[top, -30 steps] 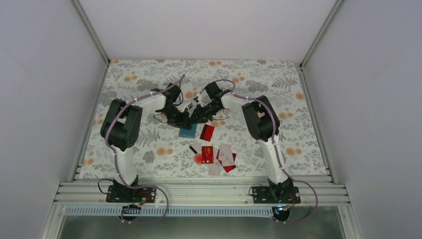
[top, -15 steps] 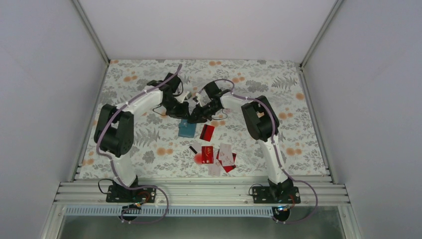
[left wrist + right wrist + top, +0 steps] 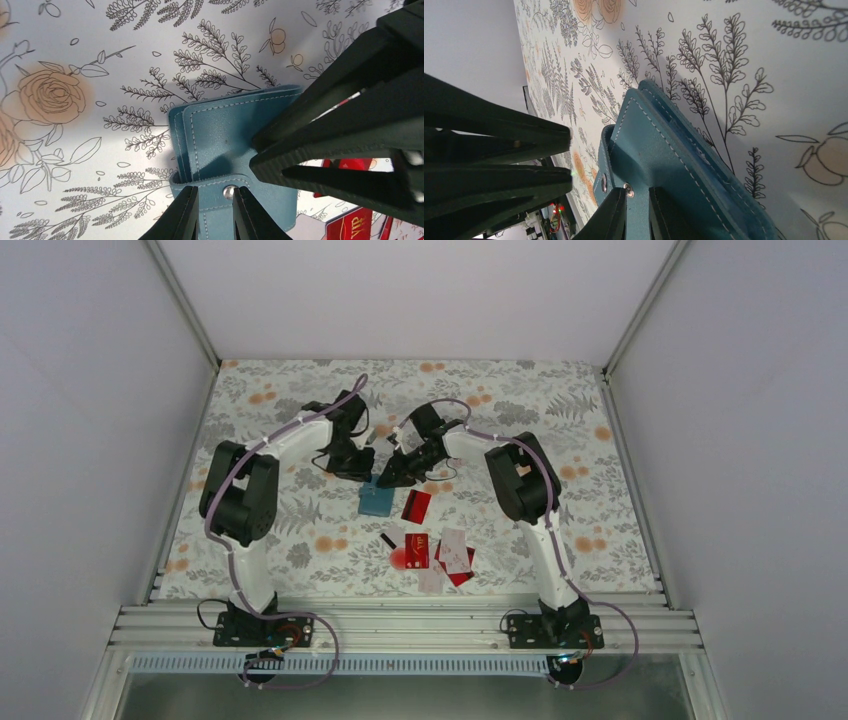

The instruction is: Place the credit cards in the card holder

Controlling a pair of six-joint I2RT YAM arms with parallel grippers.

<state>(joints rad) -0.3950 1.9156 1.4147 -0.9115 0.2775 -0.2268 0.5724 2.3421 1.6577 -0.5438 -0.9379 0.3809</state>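
Note:
The teal card holder (image 3: 377,502) lies on the flowered cloth between both grippers. My left gripper (image 3: 362,473) has its fingers part open above the holder's snap strap (image 3: 222,192), as the left wrist view (image 3: 215,205) shows. My right gripper (image 3: 392,478) is closed on the holder's edge beside a snap, seen in the right wrist view (image 3: 638,215) with the holder (image 3: 674,165) partly raised. Credit cards lie nearer the arm bases: one red card (image 3: 416,506) beside the holder, another red card (image 3: 416,548) and white cards (image 3: 455,550) in a loose pile.
A small black piece (image 3: 388,539) and a round red blob (image 3: 400,558) lie by the card pile. The right gripper's black fingers (image 3: 325,145) crowd the left wrist view, and the left gripper (image 3: 499,165) fills the left of the right wrist view.
My left arm rose and shifted a little, staying by the holder. The holder shifted slightly to the left. The right arm barely moved.

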